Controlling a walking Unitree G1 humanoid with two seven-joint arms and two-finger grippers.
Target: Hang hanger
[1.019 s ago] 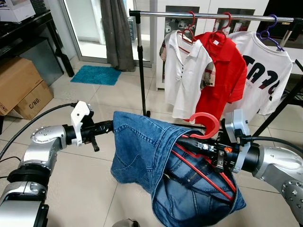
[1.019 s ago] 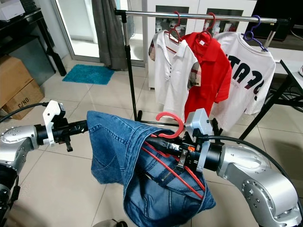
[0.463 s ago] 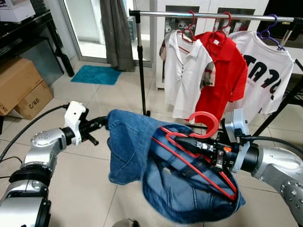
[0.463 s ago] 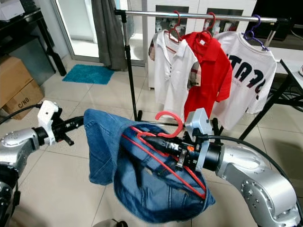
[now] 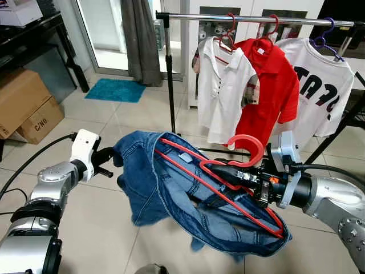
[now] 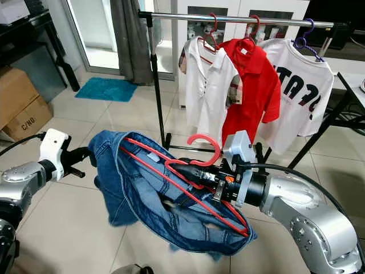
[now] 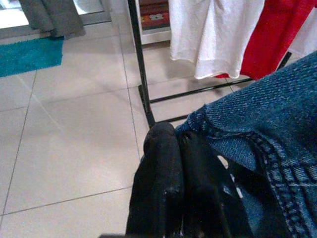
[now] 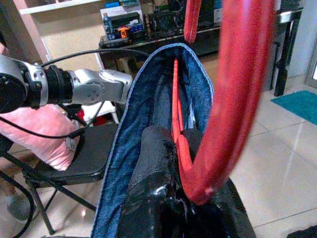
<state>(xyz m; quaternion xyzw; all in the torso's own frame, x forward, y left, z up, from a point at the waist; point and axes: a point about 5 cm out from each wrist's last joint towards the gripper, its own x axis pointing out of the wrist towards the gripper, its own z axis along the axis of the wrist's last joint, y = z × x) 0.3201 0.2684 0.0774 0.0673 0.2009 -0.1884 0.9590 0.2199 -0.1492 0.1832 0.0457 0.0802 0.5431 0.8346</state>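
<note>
The right gripper [image 5: 219,170] holds a red hanger [image 5: 228,182] in front of the robot, its fingers clamped on the neck just below the hook. The hook curls up directly above the fingers. From the fingers, the hanger's thin red arms run away toward the robot's left and down toward its right. Blue jeans [image 5: 177,194] are draped over the hanger, with their waistband spread along the upper arm and the rest sagging below the gripper.

The left gripper [image 5: 112,155] is at the jeans' left edge, well apart from the hanger's hook. In the left wrist view its two black fingers [image 7: 158,178] lie pressed together with the denim hem just beside them. Cloth is pinched between them.

Beyond the hanger stands a clothes rack [image 5: 256,19], its silver rail well above and behind the hook. On the rail hang a white shirt [image 5: 225,85], a red shirt [image 5: 268,85] and a white printed shirt [image 5: 322,85], in that order from the robot's left. The rail left of the white shirt is bare. The rack's black upright [image 5: 169,80] rises beyond the jeans' left edge.

Left of the rack lie a blue mat [image 5: 117,90] and a grey curtain [image 5: 140,40]. Cardboard boxes [image 5: 25,105] sit far to the left.
</note>
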